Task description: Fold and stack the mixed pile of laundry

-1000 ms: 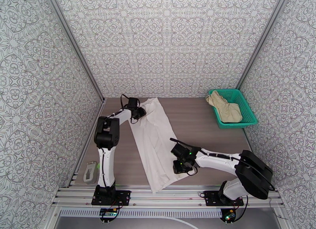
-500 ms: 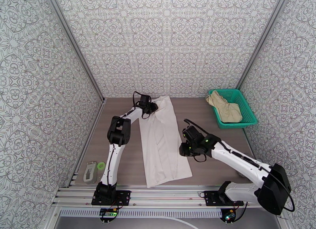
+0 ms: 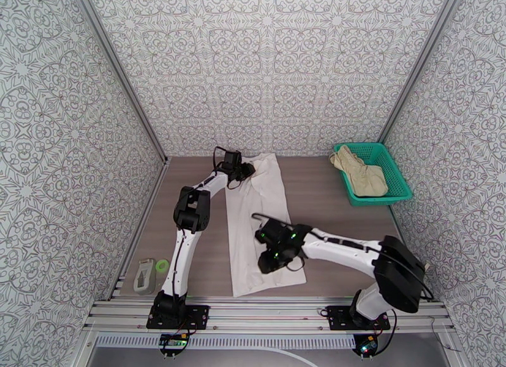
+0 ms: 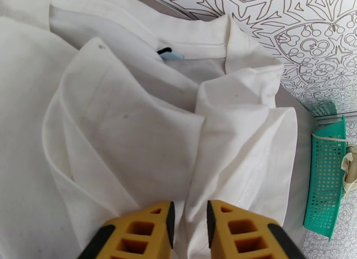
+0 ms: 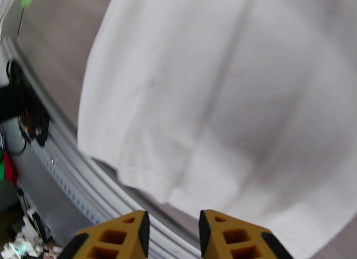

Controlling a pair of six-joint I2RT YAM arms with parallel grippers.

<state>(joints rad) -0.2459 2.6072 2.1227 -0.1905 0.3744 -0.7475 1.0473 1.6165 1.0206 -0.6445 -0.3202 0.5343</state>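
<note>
Where the brown table [image 3: 329, 197] meets the patterned wall [image 3: 272, 77], a white T-shirt [image 3: 262, 197] lies folded lengthwise down the middle, and a green basket [image 3: 381, 200] at far right holds the beige shorts [image 3: 367, 178]. The left gripper [image 3: 248, 170] is open over the shirt's far end; the right gripper [image 3: 264, 265] hangs over its near end, fingers apart, empty.

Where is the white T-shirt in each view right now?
Top external: the T-shirt is a long strip near the centre, in the lower half of the picture.
Left wrist: the T-shirt spreads across the centre and left, collar at the top.
Right wrist: the T-shirt covers the centre and right, hem towards the bottom.
Shared landmark: the green basket, right of the shirt from above, and at the right edge of the left wrist view.
</note>
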